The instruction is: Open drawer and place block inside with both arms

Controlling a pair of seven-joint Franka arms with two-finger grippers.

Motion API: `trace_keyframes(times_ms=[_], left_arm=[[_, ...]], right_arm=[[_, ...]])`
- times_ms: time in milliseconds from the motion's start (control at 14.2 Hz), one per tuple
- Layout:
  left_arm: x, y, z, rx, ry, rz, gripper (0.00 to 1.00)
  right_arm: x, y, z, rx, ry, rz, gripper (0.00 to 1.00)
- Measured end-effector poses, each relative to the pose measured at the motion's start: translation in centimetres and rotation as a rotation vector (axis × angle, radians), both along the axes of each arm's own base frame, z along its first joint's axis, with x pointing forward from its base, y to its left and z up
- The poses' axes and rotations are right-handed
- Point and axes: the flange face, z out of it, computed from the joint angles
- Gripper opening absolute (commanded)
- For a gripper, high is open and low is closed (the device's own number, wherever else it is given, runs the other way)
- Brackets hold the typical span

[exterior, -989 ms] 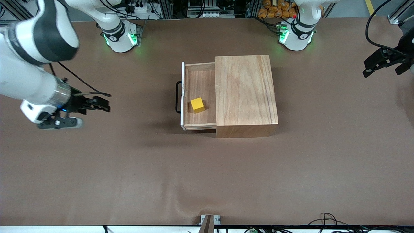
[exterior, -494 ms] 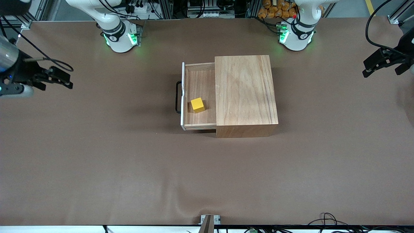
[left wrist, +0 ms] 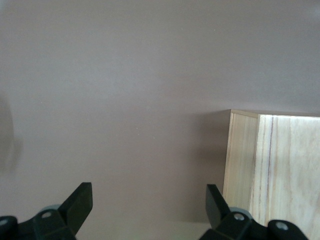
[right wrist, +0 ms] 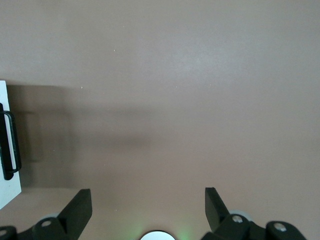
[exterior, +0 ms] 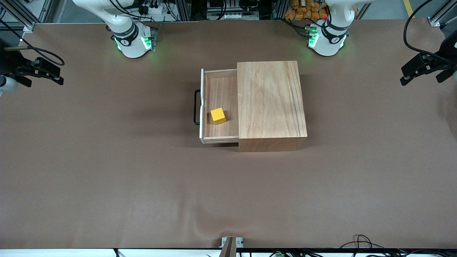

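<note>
Front view: mid-surface, the plain light-wood box (exterior: pixel 271 103) has its shallow wooden drawer with white front panel (exterior: pixel 218 107) pulled out toward the right arm's end, black U-shaped handle (exterior: pixel 196 107) leading. The small yellow cube block (exterior: pixel 218 116) sits in the drawer. Right tool (exterior: pixel 53 76) and left tool (exterior: pixel 410 73) hang over opposite end edges of the brown surface (exterior: pixel 142 178).

Left wrist view: left tool (left wrist: pixel 149 206) fingers apart, empty; box (left wrist: pixel 272 170) near.

Right wrist view: right tool (right wrist: pixel 148 206) fingers apart, empty; handle (right wrist: pixel 8 145) at frame edge.

A robotics lab: two arm bases (exterior: pixel 134 41) with glowing green lights stand on a table (exterior: pixel 107 178) covered in brown matting, with aluminium framing (exterior: pixel 178 9) and bundled cables (exterior: pixel 357 242) around the table's edges.
</note>
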Motion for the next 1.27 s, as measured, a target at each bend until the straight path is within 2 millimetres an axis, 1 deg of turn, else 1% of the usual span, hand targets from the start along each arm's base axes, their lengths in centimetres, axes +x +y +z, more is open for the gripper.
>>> trace_keyframes(times_ms=[424,706,989,1271], left_arm=[[0.0,-0.1,0.1,0.0,-0.001,-0.002,1.0],[-0.3,-0.6,0.2,0.002,0.004,-0.01,1.0],[-0.7,-1.0,0.1,0.004,0.03,-0.016,1.0],[-0.9,-1.4,0.0,0.006,0.045,-0.025,1.0]], right_arm=[[-0.1,-0.6,0.0,0.0,0.004,-0.011,1.0],[-0.1,-0.7,0.1,0.0,0.001,-0.013,1.0],[-0.1,-1.4,0.4,0.001,-0.006,-0.026,1.0],[-0.1,-1.4,0.4,0.001,-0.006,-0.025,1.0]])
